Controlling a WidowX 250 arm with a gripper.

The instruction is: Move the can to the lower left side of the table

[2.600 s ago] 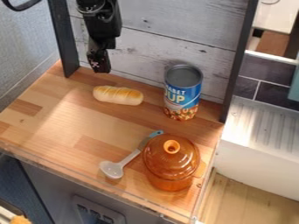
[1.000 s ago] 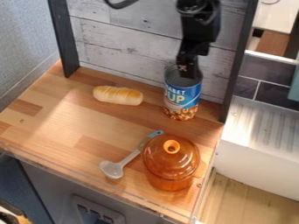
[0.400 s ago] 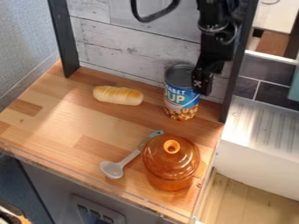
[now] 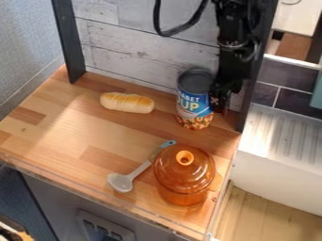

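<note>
Near the back right corner of the table (image 4: 69, 124), your gripper (image 4: 221, 101) is hanging just beside the can (image 4: 195, 101); open or closed, I cannot tell.

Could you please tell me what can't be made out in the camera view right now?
All in the camera view:
Back of the can: hidden by its own front.
Contact between gripper and can: they overlap at the can's right edge in the picture, so a small gap can't be judged.
Contents of the orange pot: obscured by its tinted wall and lid.
Upper part of the arm: cut off by the top edge.
</note>
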